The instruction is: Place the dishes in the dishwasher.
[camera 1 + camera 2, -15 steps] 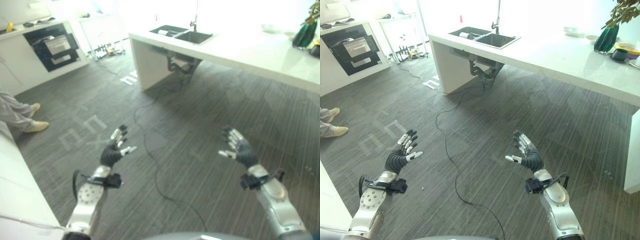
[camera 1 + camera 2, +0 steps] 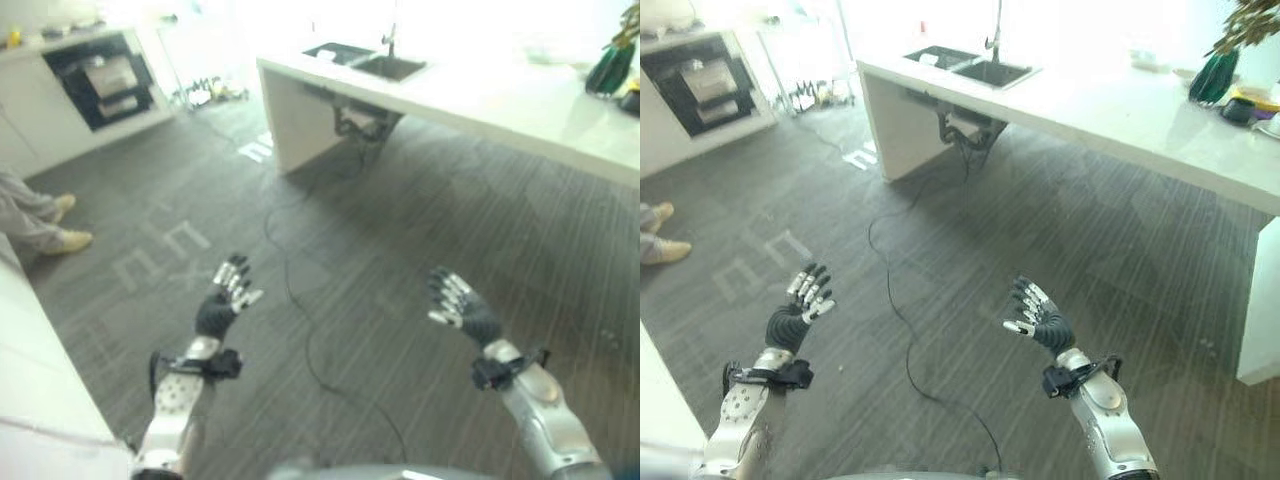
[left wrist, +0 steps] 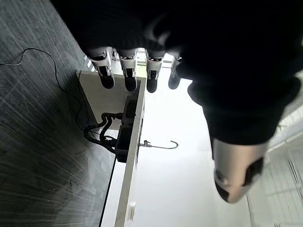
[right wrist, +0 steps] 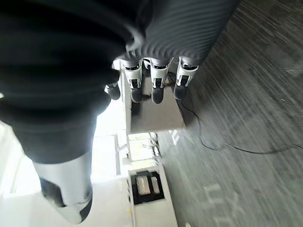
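left hand (image 2: 793, 318) and right hand (image 2: 1042, 318) spread, empty above floor (image 2: 940, 250).

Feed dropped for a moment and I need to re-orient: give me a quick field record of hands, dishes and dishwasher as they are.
left hand: open, empty, held over the floor
right hand: open, empty, held over the floor
counter: ahead, white, with sink at its left end
dishes: bowls at the counter's far right end, beside a green vase
open appliance: far left, in white cabinets, racks showing
person: shoes at the left edge
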